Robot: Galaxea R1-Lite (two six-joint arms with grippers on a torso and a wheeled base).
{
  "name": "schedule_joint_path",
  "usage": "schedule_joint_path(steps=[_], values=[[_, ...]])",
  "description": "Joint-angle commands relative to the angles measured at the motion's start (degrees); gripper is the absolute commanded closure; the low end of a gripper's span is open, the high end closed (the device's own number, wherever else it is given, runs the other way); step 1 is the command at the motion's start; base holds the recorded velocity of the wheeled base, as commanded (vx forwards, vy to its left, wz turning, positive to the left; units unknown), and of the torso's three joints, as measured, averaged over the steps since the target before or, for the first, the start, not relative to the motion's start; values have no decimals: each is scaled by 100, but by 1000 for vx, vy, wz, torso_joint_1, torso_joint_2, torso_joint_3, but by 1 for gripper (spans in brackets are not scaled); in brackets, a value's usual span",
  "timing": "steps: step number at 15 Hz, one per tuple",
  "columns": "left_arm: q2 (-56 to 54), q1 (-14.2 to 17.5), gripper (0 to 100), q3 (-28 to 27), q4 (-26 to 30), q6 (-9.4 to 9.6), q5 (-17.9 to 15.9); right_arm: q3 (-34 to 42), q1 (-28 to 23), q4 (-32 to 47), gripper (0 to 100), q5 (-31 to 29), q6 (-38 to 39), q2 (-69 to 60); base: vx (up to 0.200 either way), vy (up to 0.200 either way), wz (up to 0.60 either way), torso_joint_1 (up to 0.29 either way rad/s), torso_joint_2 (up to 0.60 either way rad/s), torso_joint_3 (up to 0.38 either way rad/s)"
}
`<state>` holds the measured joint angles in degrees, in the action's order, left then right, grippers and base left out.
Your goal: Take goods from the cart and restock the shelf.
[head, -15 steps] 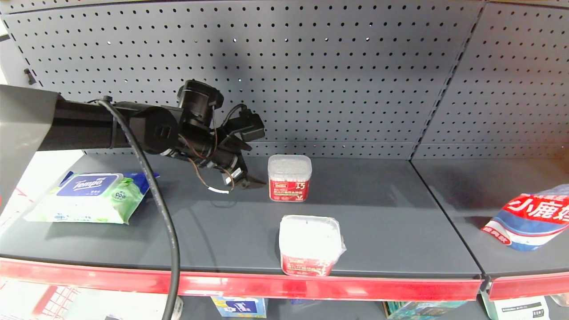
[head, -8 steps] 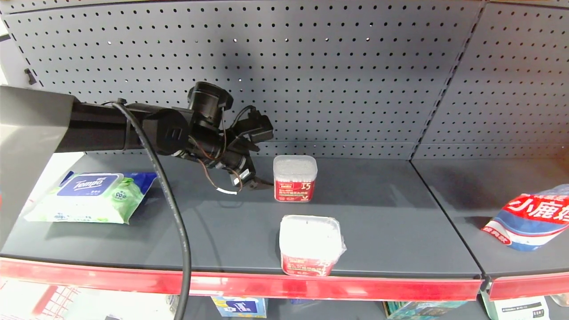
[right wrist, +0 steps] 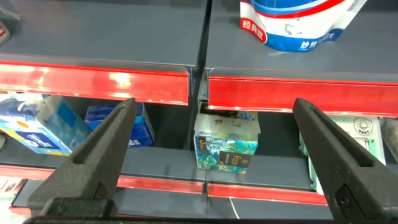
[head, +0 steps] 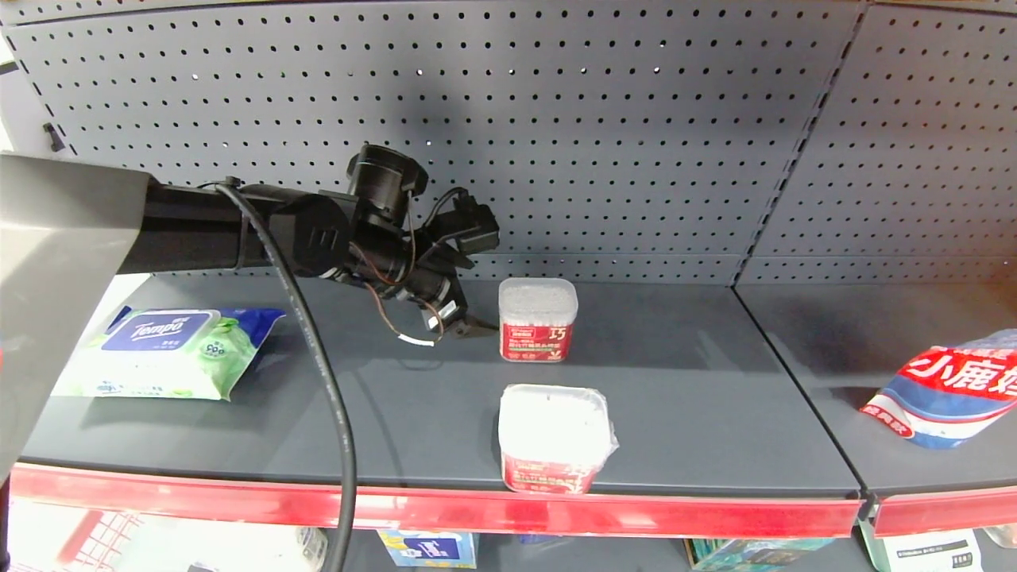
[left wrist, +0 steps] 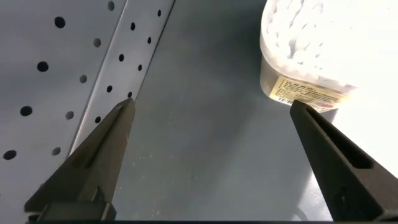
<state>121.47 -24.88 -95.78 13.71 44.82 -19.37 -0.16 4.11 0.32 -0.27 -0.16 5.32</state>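
Two clear cotton swab boxes with red labels stand on the grey shelf. One box is toward the back, the other at the front edge. My left gripper sits low over the shelf, right beside the rear box's left side. In the left wrist view the left gripper is open, with bare shelf between its fingers and the rear box just beyond one fingertip. My right gripper is open and holds nothing, in front of the lower shelves.
A green and blue wipes pack lies at the shelf's left end. A red, white and blue bag lies on the neighbouring shelf section to the right. Pegboard backs the shelf. Below the red edge strips stand a patterned box and blue packs.
My left arm has moved to the right along the shelf, and the rear cotton swab box has slid to the right with it. The front box has stayed put.
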Motion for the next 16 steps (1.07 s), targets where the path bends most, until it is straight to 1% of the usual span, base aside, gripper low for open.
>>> schedule_joint_path(steps=[1, 3, 5, 6, 7, 8, 9, 10, 11, 12, 13, 14, 15, 16], values=[[17, -8, 0, -11, 0, 0, 3, -2, 2, 3, 0, 0, -2, 5, 0, 0, 0, 0, 0, 0], [9, -26, 0, -11, 0, -9, 39, -2, 2, 3, 0, 0, -2, 5, 0, 0, 0, 0, 0, 0], [-202, 27, 0, 165, 0, -9, 39, -2, 2, 3, 0, 0, -2, 5, 0, 0, 0, 0, 0, 0], [-791, 317, 0, 578, -9, -202, 39, -2, 2, -5, 0, 0, -2, 5, 0, 0, 0, 0, 0, 0], [-1336, 493, 0, 930, -9, -642, 39, -2, 2, 3, 0, 0, -2, 5, 0, 0, 0, 0, 0, 0], [-1600, 572, 0, 1097, -9, -879, 39, -2, 2, 3, 0, 0, -2, 5, 0, 0, 0, 0, 0, 0], [-2681, 765, 0, 1817, -9, -1802, 118, -2, 2, 3, 0, 0, -2, 5, 0, 0, 0, 0, 0, 0], [-3112, 827, 0, 2125, -9, -2145, 170, -2, 2, 3, 0, 0, -2, 5, 0, 0, 0, 0, 0, 0], [-4324, 880, 0, 2942, -9, -3155, 408, -2, -7, 3, 0, 0, -2, 5, 0, 0, 0, 0, 0, 0], [-4869, 880, 0, 3276, 0, -3560, 531, -2, 2, 3, 0, 0, -2, 5, 0, 0, 0, 0, 0, 0], [-5757, 888, 0, 3883, 17, -4254, 654, -2, 2, 3, 0, 0, -11, 5, 0, 0, 0, 0, 0, 0], [-6443, 941, 0, 4340, 52, -4720, 768, -2, 2, 3, 0, 0, -2, 5, 0, 0, 0, 0, 0, 0], [-7181, 1108, 0, 4832, 202, -4931, 1014, -2, 2, 3, 0, 0, -2, 5, 0, 0, 0, 0, 0, 0], [-7638, 1196, 0, 5069, 360, -4931, 1111, -2, 2, 3, 0, 0, -2, 5, 0, 0, 0, 0, 0, 0]])
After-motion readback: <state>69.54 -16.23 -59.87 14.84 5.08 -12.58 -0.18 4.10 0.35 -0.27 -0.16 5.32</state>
